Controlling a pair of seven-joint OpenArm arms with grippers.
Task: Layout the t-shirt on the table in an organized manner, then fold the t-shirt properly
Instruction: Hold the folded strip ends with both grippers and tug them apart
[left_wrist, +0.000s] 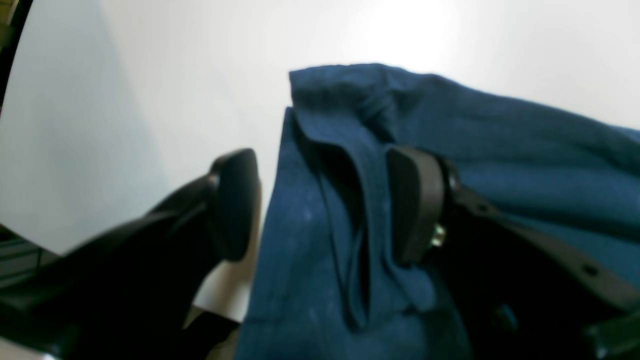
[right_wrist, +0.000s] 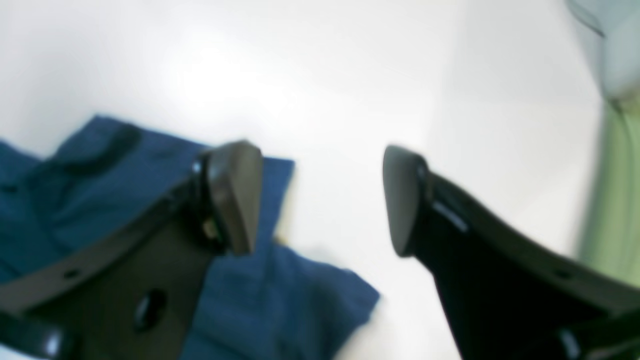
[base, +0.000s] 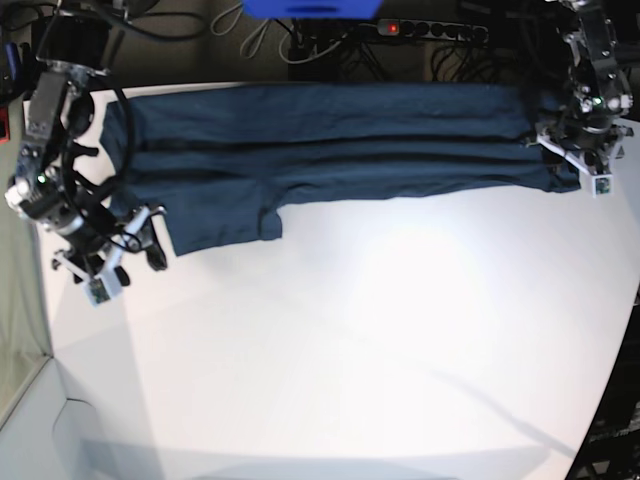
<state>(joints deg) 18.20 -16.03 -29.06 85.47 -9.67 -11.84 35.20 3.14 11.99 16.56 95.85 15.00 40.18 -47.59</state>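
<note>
Left wrist view: both tools open at the ends of a stretched navy shirt

Left wrist view shows the left tool (left_wrist: 320, 205) with its two dark pads spread wide. The right-hand pad sits on top of the t-shirt (left_wrist: 500, 165), the left-hand pad stands over bare white surface (left_wrist: 150, 75) just off the cloth's edge, and a raised fold of navy fabric runs up between them. Nothing is pinched; the pads stand apart with the fold loose in the gap.

On the right wrist camera, the right tool (right_wrist: 322, 200) is likewise spread open. One pad overlaps the t-shirt (right_wrist: 60, 200), the other hangs over plain surface (right_wrist: 350, 75), and between them lies mostly white surface with a corner of cloth at the lower part of the gap. This picture is blurred, so whether either pad touches the cloth cannot be told.

From the base camera, the left tool (base: 588, 160) is at the shirt's right end and the right tool (base: 125, 245) at its lower left corner. The t-shirt (base: 330, 140) lies stretched in a long band across the far side of the surface (base: 350, 350), with lengthwise creases and one flap dropping lower at the left. Cables and a power strip (base: 430, 30) lie beyond the far edge.
</note>
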